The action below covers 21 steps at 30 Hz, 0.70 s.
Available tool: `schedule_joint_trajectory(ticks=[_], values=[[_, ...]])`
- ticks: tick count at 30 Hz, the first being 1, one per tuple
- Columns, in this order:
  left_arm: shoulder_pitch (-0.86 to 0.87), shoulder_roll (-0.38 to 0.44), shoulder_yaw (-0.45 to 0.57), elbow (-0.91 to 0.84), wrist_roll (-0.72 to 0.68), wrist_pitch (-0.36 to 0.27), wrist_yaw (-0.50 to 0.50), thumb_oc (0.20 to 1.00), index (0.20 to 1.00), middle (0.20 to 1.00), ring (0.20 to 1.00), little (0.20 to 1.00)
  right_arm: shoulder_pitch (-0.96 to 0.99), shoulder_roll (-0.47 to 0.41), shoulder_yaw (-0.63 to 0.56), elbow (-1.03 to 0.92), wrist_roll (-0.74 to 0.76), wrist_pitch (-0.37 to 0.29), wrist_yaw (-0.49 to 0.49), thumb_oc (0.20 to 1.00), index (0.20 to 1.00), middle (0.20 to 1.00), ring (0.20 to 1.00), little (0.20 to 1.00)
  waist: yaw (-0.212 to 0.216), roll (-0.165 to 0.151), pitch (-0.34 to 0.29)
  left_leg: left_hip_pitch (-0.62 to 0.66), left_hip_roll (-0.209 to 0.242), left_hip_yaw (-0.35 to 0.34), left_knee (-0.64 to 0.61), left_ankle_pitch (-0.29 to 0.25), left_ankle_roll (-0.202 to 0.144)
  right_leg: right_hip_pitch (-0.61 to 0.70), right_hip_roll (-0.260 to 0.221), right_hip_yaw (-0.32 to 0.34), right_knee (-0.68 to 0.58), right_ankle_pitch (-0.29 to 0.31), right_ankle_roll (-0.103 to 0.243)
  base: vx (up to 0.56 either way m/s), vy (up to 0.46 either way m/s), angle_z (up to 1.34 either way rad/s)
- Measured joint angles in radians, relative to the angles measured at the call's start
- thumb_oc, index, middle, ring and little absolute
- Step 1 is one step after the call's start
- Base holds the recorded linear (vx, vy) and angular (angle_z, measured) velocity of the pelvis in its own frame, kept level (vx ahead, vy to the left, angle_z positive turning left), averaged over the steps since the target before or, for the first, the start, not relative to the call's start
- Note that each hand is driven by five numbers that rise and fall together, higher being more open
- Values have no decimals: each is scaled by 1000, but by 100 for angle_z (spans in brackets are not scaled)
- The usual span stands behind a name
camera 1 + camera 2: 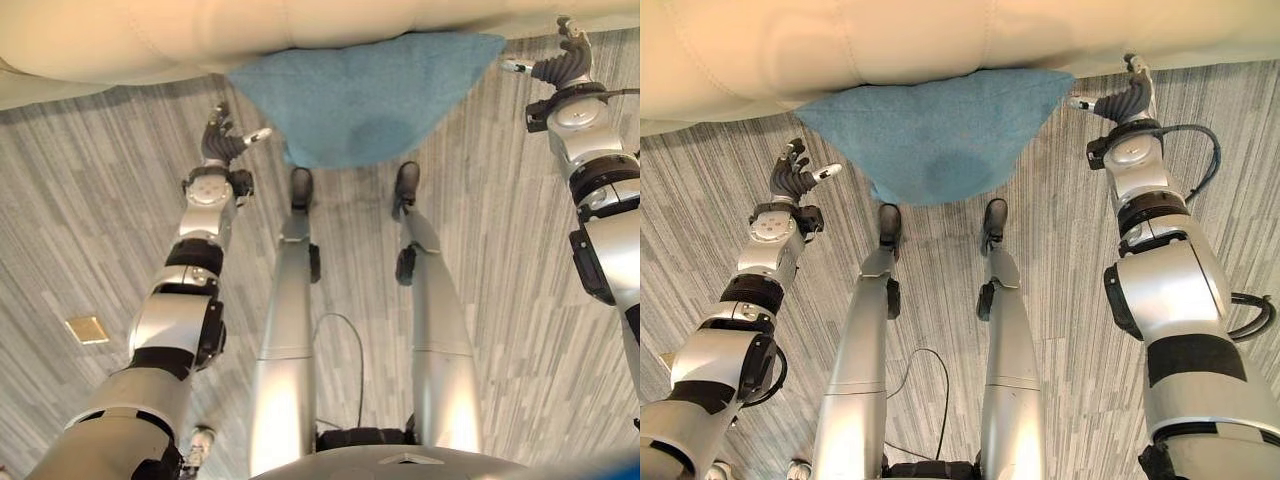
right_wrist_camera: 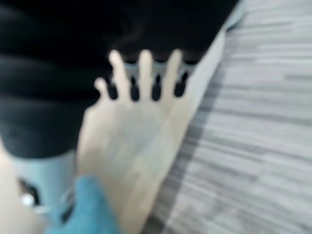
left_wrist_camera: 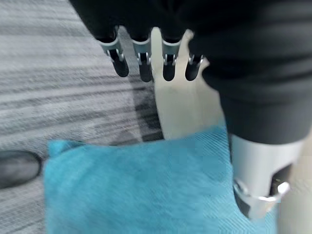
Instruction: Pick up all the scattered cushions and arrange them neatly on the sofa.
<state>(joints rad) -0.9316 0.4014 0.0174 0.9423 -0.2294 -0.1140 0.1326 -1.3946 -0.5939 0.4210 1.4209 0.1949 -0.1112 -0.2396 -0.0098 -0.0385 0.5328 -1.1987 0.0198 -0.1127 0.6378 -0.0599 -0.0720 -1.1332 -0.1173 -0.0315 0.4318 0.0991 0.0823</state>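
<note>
no writing i can read anywhere. i see the blue cushion point(image 1: 935, 135) standing on the grey floor point(image 1: 1060, 260), leaning against the sofa's front. my left hand point(image 1: 795, 178) hangs off its left side and my right hand point(image 1: 1122, 98) by its right corner, both with fingers loosely spread, holding nothing, clear of the fabric.

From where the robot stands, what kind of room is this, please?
Probably a living room or lounge: a cream sofa with padded upholstery, a blue cushion leaning against its front from the floor, and grey wood-look flooring.
</note>
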Motion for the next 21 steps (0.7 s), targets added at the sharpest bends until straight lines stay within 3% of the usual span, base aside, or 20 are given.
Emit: schedule_joint_trajectory(ticks=[11, 21], values=[[-117, -6, -72, 0, -35, 2, 2, 1000, 1000, 1000, 1000, 1000, 38, 8, 14, 20, -2, 43, 73, 1000, 1000, 1000, 1000, 1000, 4, 0, -8, -44, -28, -7, 22, 6, -21, -99, -21, 20, 128, -61, 1, 21, -24, 6], [-256, -32, -172, 174, -66, 20, -2, 1000, 1000, 1000, 1000, 1000, 9, 97, 59, -26, -4, 50, 101, 1000, 1000, 1000, 1000, 1000, 18, 8, -21, -121, -58, -31, 69, -4, -28, -198, -24, 41, 217, -87, -1, 20, -11, 5]])
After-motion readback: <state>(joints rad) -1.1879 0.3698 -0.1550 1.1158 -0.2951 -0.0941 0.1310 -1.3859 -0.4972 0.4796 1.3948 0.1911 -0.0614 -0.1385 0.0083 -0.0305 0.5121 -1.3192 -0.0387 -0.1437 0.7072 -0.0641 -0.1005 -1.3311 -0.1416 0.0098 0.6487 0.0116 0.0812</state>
